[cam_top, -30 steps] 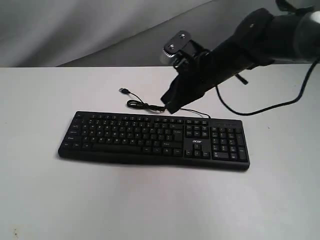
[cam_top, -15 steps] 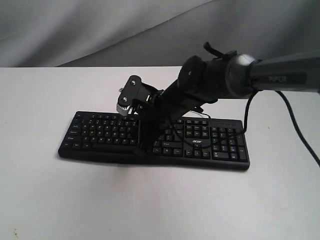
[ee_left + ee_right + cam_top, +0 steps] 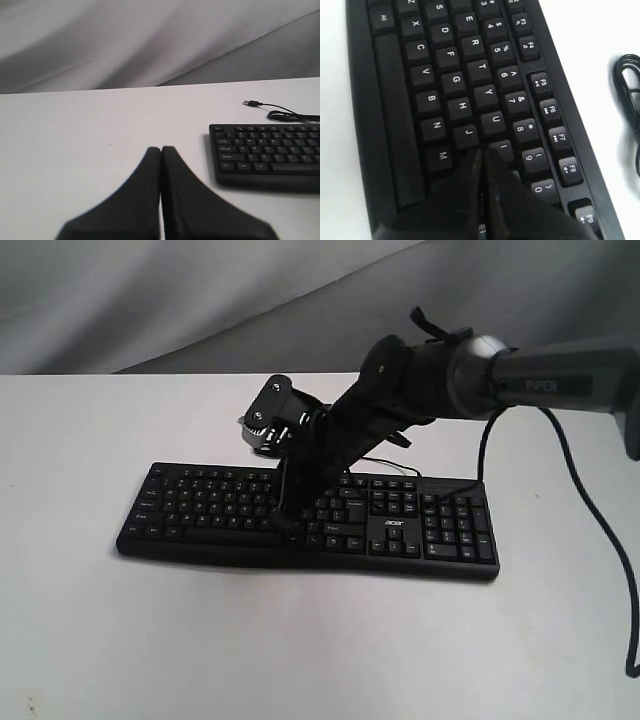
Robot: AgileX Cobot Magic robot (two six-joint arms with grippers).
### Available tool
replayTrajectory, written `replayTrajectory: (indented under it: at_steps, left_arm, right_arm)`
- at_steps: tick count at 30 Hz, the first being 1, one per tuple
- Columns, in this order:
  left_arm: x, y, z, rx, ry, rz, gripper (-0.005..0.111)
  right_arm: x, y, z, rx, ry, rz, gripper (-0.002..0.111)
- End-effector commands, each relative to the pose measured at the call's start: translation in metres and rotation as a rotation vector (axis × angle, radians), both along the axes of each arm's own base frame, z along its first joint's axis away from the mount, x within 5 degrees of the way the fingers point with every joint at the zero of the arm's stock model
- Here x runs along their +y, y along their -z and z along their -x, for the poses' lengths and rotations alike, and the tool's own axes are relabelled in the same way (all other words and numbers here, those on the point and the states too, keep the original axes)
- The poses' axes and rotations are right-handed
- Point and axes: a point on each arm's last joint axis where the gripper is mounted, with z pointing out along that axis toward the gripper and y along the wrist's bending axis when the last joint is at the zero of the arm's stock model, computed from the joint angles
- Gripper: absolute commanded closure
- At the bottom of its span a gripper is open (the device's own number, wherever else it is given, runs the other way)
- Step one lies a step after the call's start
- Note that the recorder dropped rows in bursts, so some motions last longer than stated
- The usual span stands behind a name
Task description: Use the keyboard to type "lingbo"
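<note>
The long black keyboard [image 3: 430, 532] lies across the middle of the white table [image 3: 300, 640], its "acer" logo beside the number pad. My right gripper [image 3: 284, 524] reaches in from the right and points down onto the letter keys, fingers shut with nothing between them. In the right wrist view its tips [image 3: 482, 153] sit between the J key [image 3: 468, 133] and the I key [image 3: 504, 147], covering the key below; whether they press it I cannot tell. My left gripper [image 3: 161, 149] is shut and empty above bare table, off the keyboard's [image 3: 265, 156] Ctrl end.
The keyboard's thin black cable [image 3: 385, 464] runs behind it, largely hidden by the right arm; its coil [image 3: 287, 115] and USB plug [image 3: 248, 103] lie on the table. The right arm's own cable [image 3: 590, 520] hangs at the right. A grey cloth backdrop [image 3: 150, 300] stands behind.
My right arm swung from behind the keyboard down and left onto the letter keys, then its wrist rose slightly. The keyboard has not moved.
</note>
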Motion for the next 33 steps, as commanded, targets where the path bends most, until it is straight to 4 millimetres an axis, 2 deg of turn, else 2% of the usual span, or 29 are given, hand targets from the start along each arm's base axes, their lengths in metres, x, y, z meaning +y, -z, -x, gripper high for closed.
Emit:
replayTrajectory:
  at_steps: [1, 33]
  left_arm:
    - [0.0, 0.001, 0.0, -0.005, 0.0, 0.005, 0.106]
    - [0.0, 0.001, 0.0, -0.005, 0.0, 0.005, 0.106]
  right_arm:
    - [-0.003, 0.003, -0.002, 0.042, -0.006, 0.008, 0.108]
    - [-0.007, 0.015, -0.006, 0.025, -0.003, 0.047, 0.108]
